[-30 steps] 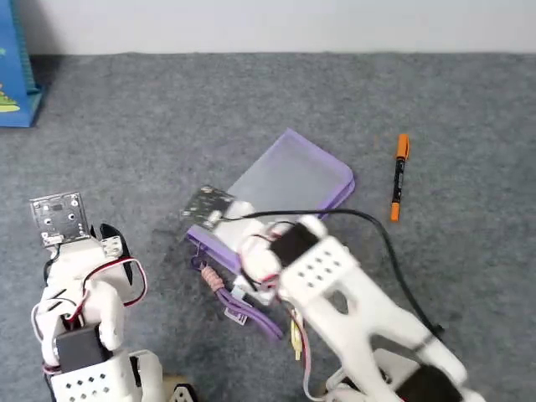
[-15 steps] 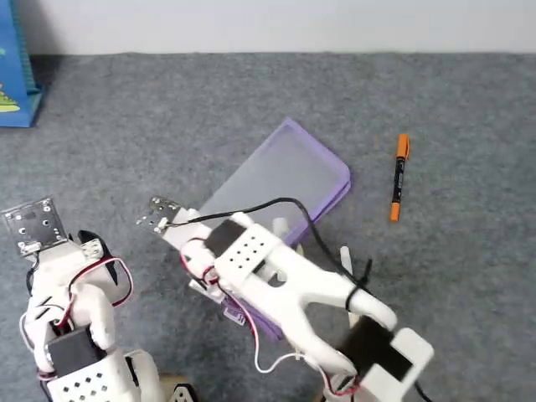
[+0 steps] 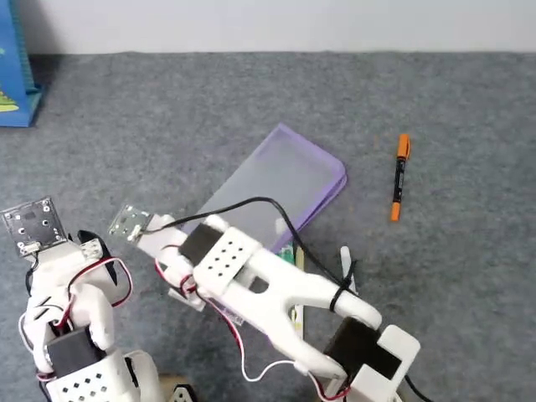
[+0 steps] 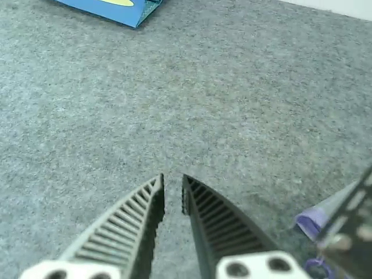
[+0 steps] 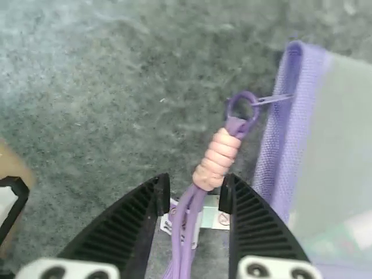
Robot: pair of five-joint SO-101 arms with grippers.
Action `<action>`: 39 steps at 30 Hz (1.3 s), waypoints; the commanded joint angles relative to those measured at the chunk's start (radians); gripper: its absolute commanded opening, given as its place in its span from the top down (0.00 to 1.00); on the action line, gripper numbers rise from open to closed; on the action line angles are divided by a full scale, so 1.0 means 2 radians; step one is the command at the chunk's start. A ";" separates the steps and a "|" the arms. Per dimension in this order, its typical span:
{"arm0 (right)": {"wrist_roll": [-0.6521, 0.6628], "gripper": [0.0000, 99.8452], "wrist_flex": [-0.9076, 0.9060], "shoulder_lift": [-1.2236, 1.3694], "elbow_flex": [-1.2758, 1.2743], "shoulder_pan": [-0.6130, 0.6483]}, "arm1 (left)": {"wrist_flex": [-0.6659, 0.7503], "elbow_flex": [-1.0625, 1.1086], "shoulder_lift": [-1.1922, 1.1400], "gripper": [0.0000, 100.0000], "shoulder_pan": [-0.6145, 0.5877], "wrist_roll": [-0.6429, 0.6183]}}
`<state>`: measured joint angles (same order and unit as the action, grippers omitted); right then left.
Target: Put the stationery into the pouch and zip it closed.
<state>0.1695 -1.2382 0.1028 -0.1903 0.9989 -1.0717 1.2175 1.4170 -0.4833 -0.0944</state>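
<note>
The purple pouch [image 3: 280,176] lies slanted in the middle of the grey carpet. My right arm [image 3: 251,276] crosses its near end. In the right wrist view my right gripper [image 5: 192,186] stands partly open astride the purple zip cord [image 5: 186,232]. Neither finger presses on it. The cord's pink wrap [image 5: 215,160] runs up to the ring [image 5: 243,107] at the pouch's corner [image 5: 290,133]. An orange pen [image 3: 399,177] lies to the right of the pouch. My left gripper [image 4: 172,183] is shut and empty over bare carpet, at the near left.
A white stick-like item [image 3: 345,261] lies near the right arm's elbow. A green and yellow piece [image 3: 291,254] shows at the pouch's near edge. A blue box [image 3: 15,75] stands at the far left. A white wall bounds the carpet's far side.
My right arm has swung left along the pouch's near end. The pouch has shifted slightly to the left. The left arm drifted a little to the left, then held still.
</note>
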 commanded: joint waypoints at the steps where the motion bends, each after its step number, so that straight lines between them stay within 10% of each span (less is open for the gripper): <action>1: -0.005 0.85 0.003 -0.001 0.022 0.008 | -0.002 -0.029 0.000 0.94 -0.004 -0.005; 17: -0.005 0.85 0.072 0.093 0.009 -0.056 | -0.003 -0.029 0.000 0.94 -0.004 -0.005; 23: 0.000 0.99 0.068 0.098 0.009 -0.082 | -0.001 -0.023 0.001 0.94 -0.002 -0.005; 39: -0.003 0.89 0.072 0.102 0.010 -0.063 | -0.001 -0.023 0.001 0.94 -0.002 -0.005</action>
<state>0.1695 -1.1078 0.3084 -0.1903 0.8638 -1.0717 1.2175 1.4170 -0.4833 -0.0944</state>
